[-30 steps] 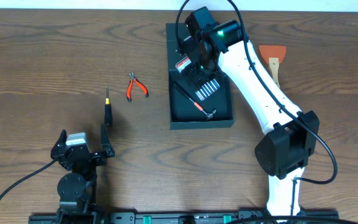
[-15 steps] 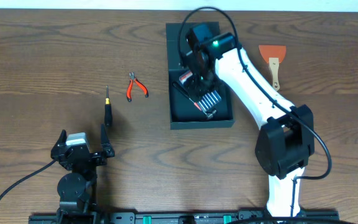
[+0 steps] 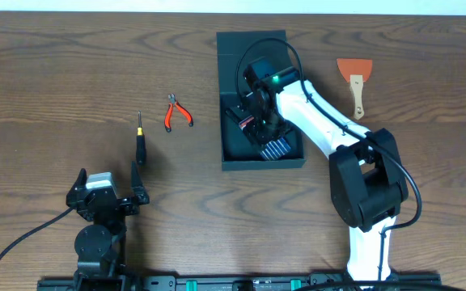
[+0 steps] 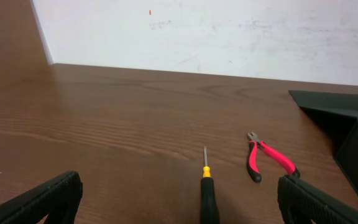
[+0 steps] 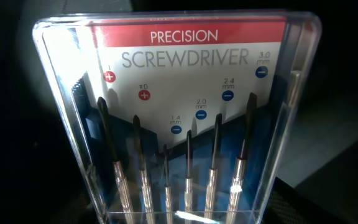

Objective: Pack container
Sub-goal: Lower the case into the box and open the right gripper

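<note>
Overhead, the container (image 3: 261, 163) is seen lid-open on the desk (image 3: 55, 81), a screwdriver set (image 3: 275, 149) being pinched inside it by the right end effector (image 3: 269, 139), while the left end effector (image 3: 109, 186) is held spread well left of it.

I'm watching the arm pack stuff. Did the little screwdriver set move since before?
Yes. The precision screwdriver set moved inside the container, from around its middle toward its near wall, closer to the robot's base.
</note>
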Controlling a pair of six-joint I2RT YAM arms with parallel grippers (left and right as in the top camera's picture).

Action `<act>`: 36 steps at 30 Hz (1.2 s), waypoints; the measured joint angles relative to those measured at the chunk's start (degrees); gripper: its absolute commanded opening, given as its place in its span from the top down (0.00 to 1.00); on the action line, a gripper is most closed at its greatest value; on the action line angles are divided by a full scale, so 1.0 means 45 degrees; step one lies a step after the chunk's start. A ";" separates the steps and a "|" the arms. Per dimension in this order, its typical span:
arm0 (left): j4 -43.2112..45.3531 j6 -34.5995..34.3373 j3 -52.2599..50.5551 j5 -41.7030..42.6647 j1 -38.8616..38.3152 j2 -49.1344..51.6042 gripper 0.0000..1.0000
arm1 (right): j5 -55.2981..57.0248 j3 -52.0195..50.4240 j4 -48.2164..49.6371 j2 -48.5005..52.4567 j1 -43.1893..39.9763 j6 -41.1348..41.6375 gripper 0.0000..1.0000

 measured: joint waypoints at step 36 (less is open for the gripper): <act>0.0000 0.0000 0.0000 -0.0010 0.0000 0.0000 0.02 | 0.1370 0.6849 -0.3473 0.0248 -0.0627 0.0641 0.19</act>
